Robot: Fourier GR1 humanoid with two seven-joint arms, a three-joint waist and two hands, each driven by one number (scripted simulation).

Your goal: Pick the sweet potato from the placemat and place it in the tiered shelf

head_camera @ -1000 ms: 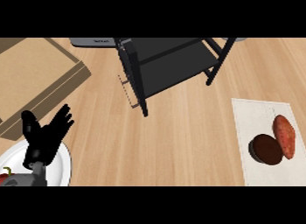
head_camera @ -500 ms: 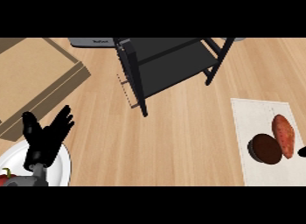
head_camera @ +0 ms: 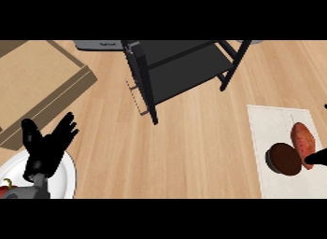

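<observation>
Sweet potato should be enclosed lengthwise by the right hand, whose fingers are spread beside it.

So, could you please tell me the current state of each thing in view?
sweet potato: lying on the placemat, not lifted
placemat: flat on the counter
tiered shelf: upright, nothing visible on it
right hand: open, at the sweet potato
left hand: open, resting over the plate
plate: holds a red item
</observation>
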